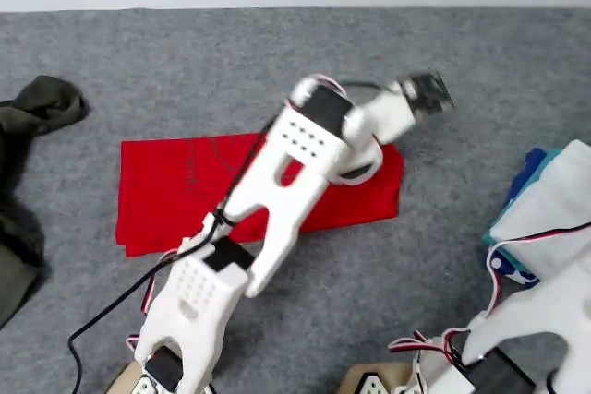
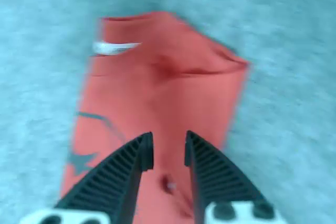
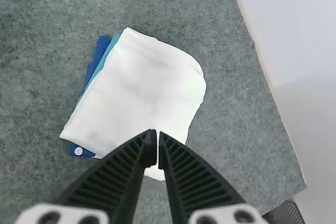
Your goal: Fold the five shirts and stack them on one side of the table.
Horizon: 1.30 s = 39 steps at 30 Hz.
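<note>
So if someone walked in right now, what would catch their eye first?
The red shirt stands out, laid flat in the middle of the grey table, with the left gripper open above it. At the right edge a folded white shirt tops a blue shirt; a dark green shirt lies crumpled at the left edge.

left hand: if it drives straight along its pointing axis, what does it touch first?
Likely the red shirt: the left hand points at its flat middle, with nothing between them. How far above the shirt it sits is unclear.
</note>
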### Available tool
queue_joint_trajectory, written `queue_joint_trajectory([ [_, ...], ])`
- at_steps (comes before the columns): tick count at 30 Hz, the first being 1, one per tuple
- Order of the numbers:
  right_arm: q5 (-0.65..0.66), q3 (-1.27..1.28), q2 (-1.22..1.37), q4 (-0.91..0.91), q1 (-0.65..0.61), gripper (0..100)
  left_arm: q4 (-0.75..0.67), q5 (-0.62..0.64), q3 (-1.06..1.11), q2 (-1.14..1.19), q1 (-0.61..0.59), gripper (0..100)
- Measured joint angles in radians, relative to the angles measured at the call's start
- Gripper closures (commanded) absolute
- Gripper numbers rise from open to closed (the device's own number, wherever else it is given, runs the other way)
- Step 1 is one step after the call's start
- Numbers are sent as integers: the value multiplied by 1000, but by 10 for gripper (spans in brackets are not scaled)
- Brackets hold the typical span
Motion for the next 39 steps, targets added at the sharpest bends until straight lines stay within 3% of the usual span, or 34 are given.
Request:
queue_joint_trajectory([
  [5,3,0,0,0,0,990,0,0,276,-92,25,900],
  [10,3,2,0,0,0,990,-48,-46,457,-97,-54,900],
  [16,3,3,0,0,0,990,-258,-112,554,-97,-213,900],
  [22,3,3,0,0,0,990,-327,-121,554,-95,-249,900],
  [27,3,3,0,0,0,990,-315,-121,548,-95,-241,900],
  [33,3,3,0,0,-11,990,-170,-121,443,-126,-183,912],
  [39,-21,25,-2,0,-192,990,-80,-43,348,-216,-213,952],
])
